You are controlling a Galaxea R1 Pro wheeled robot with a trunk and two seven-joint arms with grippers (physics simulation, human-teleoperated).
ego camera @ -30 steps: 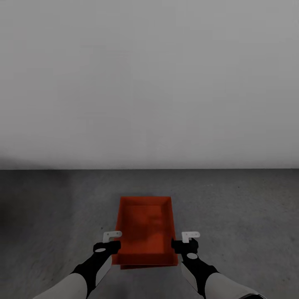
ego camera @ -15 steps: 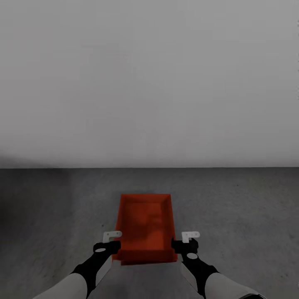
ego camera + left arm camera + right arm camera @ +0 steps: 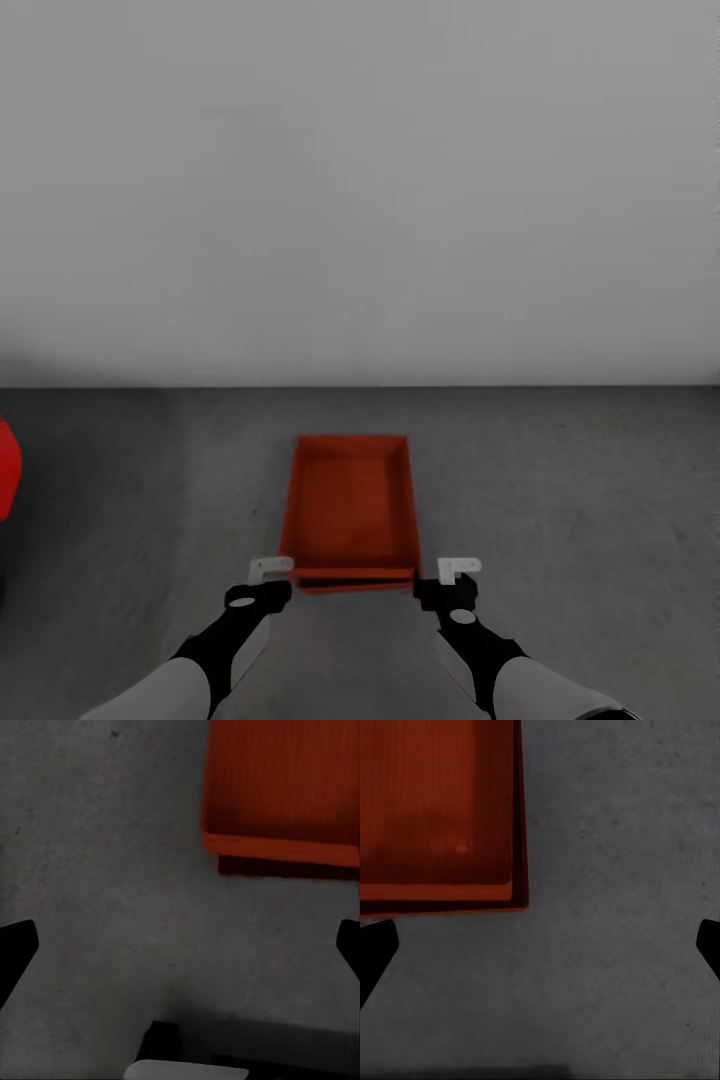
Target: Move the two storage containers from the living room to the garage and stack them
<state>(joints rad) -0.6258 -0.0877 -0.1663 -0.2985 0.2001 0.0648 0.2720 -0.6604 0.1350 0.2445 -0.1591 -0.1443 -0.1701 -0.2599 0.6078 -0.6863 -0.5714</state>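
Two red-orange storage containers sit stacked on the garage's dark grey concrete floor (image 3: 560, 520). The upper container (image 3: 350, 505) rests in the lower one, whose rim (image 3: 355, 586) peeks out at the near end. The left wrist view shows the upper box (image 3: 281, 787) with the lower one's edge (image 3: 285, 866) under it, and the right wrist view shows the same box (image 3: 435, 802). My left gripper (image 3: 262, 585) and right gripper (image 3: 452, 582) hang open just short of the stack's near corners, touching nothing. Bare floor lies between the open fingers of the left gripper (image 3: 180, 945) and the right gripper (image 3: 540, 945).
A plain white-grey wall (image 3: 360, 200) stands beyond the stack. Part of the red car (image 3: 6, 470) shows at the left edge. Concrete floor stretches to both sides of the containers.
The whole picture has shifted. The stack, which lay between my grippers, now lies ahead of them. The wall's base sits higher in view and the red car has come in at the left.
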